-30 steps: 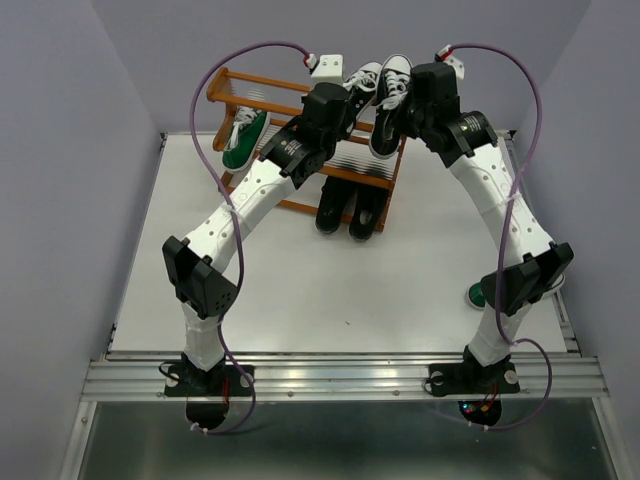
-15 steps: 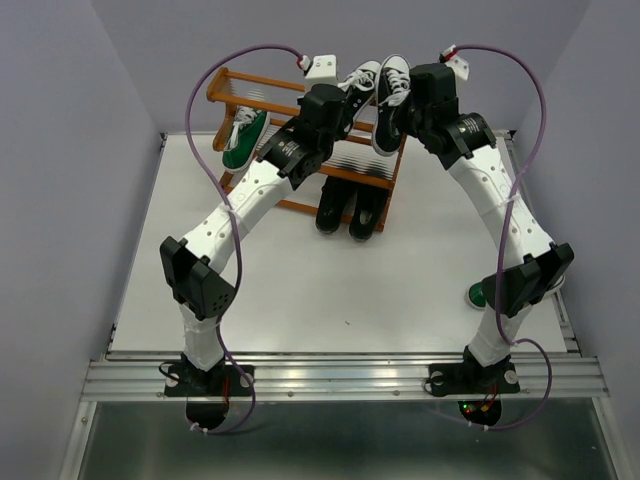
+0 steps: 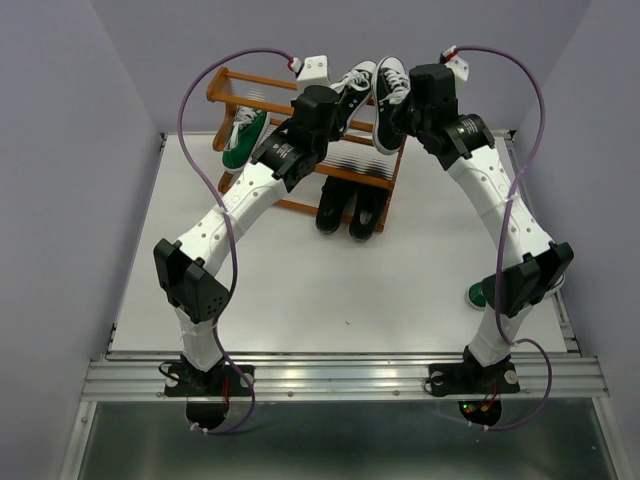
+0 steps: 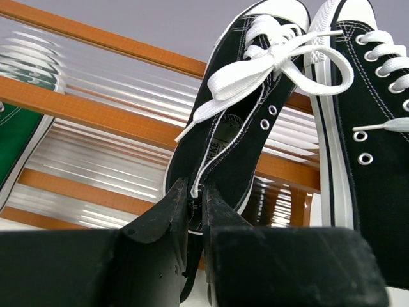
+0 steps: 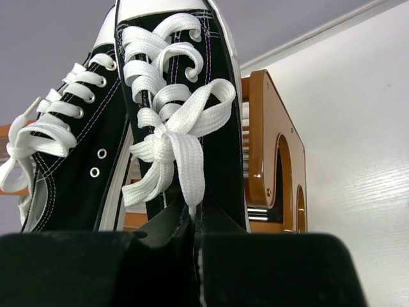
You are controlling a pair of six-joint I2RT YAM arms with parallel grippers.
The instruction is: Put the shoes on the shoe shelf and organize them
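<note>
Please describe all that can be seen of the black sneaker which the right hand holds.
The black sneaker has a dark upper that looks like canvas, white laces tied in a bow, metal eyelets, a white toe cap and a white sole edge. It is held in the air at the right end of the shoe shelf, toe pointing away from the hand. The right hand pinches a thin edge at its opening. The second black sneaker is close on its left; whether they touch is unclear.
</note>
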